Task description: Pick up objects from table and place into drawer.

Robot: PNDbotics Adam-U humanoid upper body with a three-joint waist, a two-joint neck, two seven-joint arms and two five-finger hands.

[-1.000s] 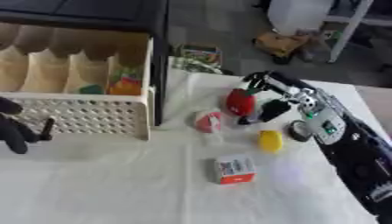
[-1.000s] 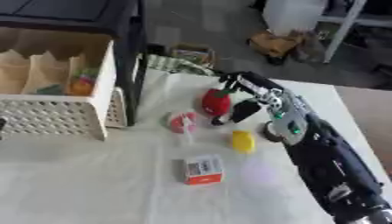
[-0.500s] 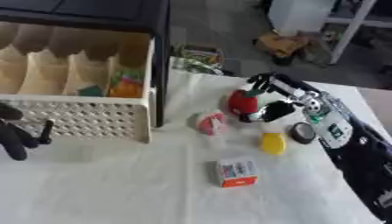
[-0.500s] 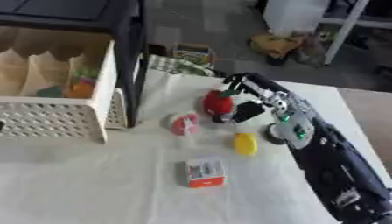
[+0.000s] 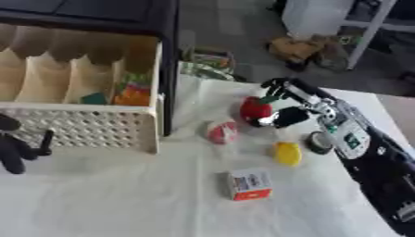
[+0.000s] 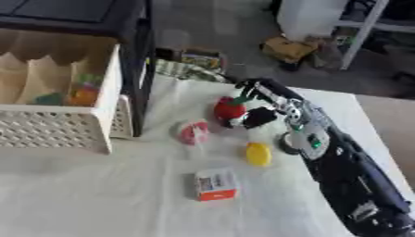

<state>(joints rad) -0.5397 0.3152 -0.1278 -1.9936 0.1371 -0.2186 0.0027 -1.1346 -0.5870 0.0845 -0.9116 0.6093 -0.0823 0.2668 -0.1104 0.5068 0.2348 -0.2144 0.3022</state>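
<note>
At the far left the left hand (image 5: pixel 15 147) shows at about mid-height in the left eye view, idle beside the drawer front, its fingers pointing up and relaxed, holding nothing. Next comes the white perforated drawer (image 5: pixel 89 133), pulled out from the dark cabinet (image 5: pixel 166 55) so its open top faces up, which is what lets things be dropped in from above; in its right-hand compartment lie a green thing (image 5: pixel 93 98) and an orange thing (image 5: pixel 129 96), seemingly already stowed. On the white cloth (image 5: pixel 122 199) just right of the drawer sits a small red and white round object (image 5: pixel 220 131), and below it, nearer the robot, a white and red box (image 5: pixel 249 184) lies flat. Further right is the red tomato-like toy with a green stem (image 5: pixel 254 109), resting on the cloth or just above it; the right hand (image 5: pixel 285 102) has its fingers curled over the top and far side and its thumb at the near side, grasping it. That reach from the right side looks chosen so the toy can be lifted straight up and carried left over the drawer wall. A yellow oval object (image 5: pixel 287 153) lies just below the hand, apart from it, waiting its turn along with the other 3 loose pieces.
</note>
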